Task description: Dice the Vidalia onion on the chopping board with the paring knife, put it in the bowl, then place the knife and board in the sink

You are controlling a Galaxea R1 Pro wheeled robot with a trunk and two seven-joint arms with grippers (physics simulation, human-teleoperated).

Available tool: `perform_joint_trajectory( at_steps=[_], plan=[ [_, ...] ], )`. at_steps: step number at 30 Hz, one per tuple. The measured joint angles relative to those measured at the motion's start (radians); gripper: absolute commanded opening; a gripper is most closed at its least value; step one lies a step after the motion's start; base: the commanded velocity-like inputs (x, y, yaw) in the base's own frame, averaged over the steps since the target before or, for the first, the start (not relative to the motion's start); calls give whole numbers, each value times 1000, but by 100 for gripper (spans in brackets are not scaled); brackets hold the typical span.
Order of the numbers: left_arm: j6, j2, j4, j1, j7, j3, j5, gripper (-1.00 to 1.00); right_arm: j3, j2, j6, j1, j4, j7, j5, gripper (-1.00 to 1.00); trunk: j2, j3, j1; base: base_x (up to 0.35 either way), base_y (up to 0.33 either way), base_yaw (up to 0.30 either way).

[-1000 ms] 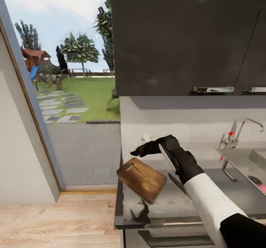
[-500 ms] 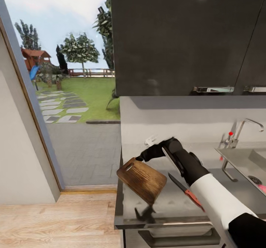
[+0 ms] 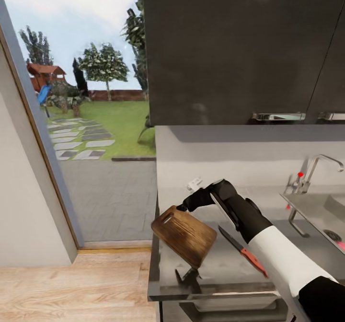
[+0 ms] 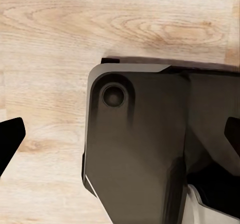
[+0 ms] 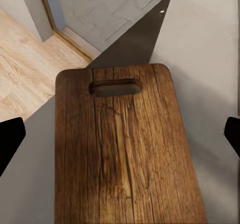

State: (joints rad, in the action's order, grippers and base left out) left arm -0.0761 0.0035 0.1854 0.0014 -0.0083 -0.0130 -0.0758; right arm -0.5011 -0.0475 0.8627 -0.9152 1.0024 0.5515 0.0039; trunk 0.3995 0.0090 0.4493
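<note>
A brown wooden board (image 3: 184, 235) with rounded corners and a handle slot lies tilted at the left end of a glossy grey countertop (image 3: 218, 264), its lower corner near the dark grey front edge. The right gripper (image 3: 181, 207) hovers just above the board's slotted end, at about 12 o'clock from the board in the head view. In the right wrist view the dark-grained board (image 5: 122, 154) lies between the two black fingertips (image 5: 11, 136), which stand wide apart and touch nothing.

A small knife (image 3: 242, 251) with a dark pointed blade and red-orange handle lies flat on the countertop at 3 o'clock from the board, close beside the arm's white sleeve. The steel sink (image 3: 318, 212) with its chrome gooseneck faucet (image 3: 314, 168) and red knob sits at the far right, at 2 o'clock from the board.

Dark glossy cabinets (image 3: 239, 49) hang above a pale wall. A doorway opens at 10 o'clock onto paving and lawn.

The left gripper (image 4: 120, 134) hangs with fingers spread over pale plank flooring (image 4: 60, 29) and the robot's dark base.
</note>
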Motion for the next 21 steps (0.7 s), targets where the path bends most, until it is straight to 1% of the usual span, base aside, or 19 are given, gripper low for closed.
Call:
perform_joint_trajectory(
  at_steps=[7, 10, 14, 18, 21],
  plan=[
    [0, 0, -1, 0, 0, 0, 0, 100, -2, 0, -1, 0, -1, 0, -1, 100, 0, 0, 0, 283, 0, 0],
    [0, 1, -1, 0, 0, 0, 0, 100, -6, 0, -1, 0, -1, 0, -1, 100, 0, 0, 0, 260, 70, 0],
    [0, 1, -1, 0, 0, 0, 0, 100, -15, 1, -1, 0, -1, 0, -1, 100, 0, 0, 0, 93, 34, 0],
    [0, 1, -1, 0, 0, 0, 0, 100, -55, 1, -3, 0, -2, 1, -2, 100, 0, 0, 0, 16, 6, 0],
    [0, 0, -1, 0, 0, 0, 0, 100, -71, 1, -3, 0, -2, 2, -3, 100, 0, 0, 0, 4, 1, 0]
  ],
)
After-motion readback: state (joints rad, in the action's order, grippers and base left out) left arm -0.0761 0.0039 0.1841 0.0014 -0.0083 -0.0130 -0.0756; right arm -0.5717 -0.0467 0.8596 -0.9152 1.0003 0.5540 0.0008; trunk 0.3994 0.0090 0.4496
